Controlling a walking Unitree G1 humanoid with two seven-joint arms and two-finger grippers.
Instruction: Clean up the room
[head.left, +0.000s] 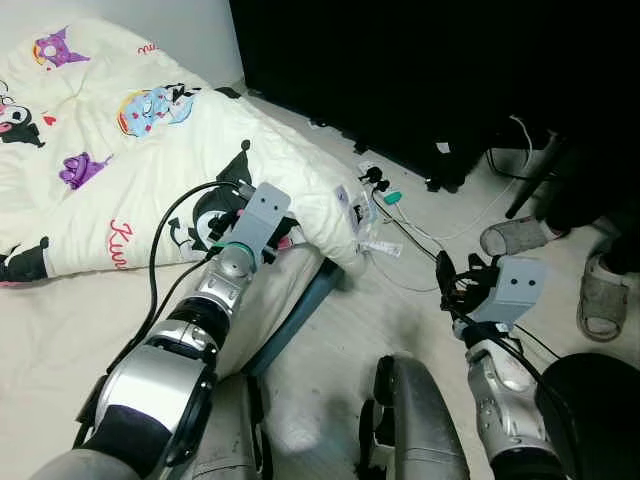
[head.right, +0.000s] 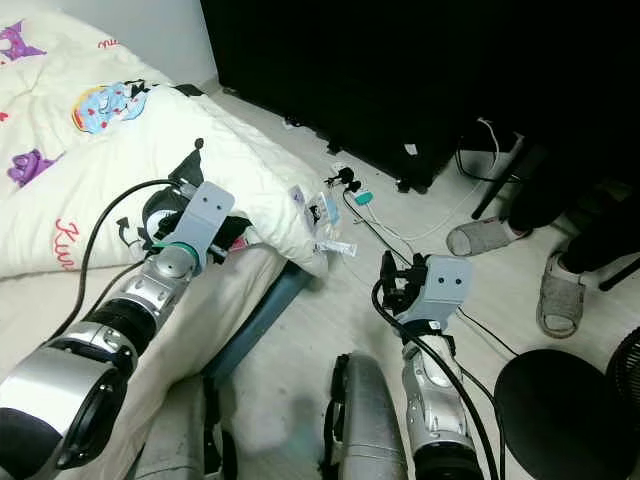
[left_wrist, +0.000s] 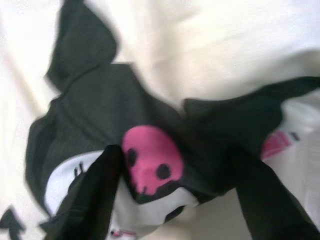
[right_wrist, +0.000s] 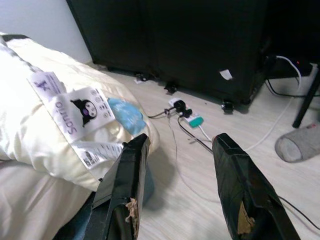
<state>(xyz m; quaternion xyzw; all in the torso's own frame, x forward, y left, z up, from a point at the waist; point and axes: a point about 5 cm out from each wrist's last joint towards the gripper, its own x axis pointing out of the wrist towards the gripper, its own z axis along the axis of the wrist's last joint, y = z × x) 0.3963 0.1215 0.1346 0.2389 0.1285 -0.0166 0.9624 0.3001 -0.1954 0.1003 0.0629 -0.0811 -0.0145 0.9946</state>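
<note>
A cream quilt (head.left: 120, 150) with cartoon prints lies crumpled on the bed, its corner hanging over the bed's edge. My left gripper (head.left: 224, 227) rests on the quilt near that corner. Its fingers stand open on either side of a black cartoon print with a pink skull (left_wrist: 147, 160). My right gripper (head.left: 450, 275) hovers open above the wooden floor to the right of the bed, with nothing between its fingers (right_wrist: 127, 185). White care labels (right_wrist: 75, 112) hang from the quilt's corner.
A white power strip (head.left: 375, 185) with plugs and cables lies on the floor before a black cabinet (head.left: 400, 70). A person's feet in grey slippers (head.left: 515, 235) stand at the right. A black round stool (head.left: 590, 400) is at bottom right. A blue bed frame (head.left: 300, 310) shows below the mattress.
</note>
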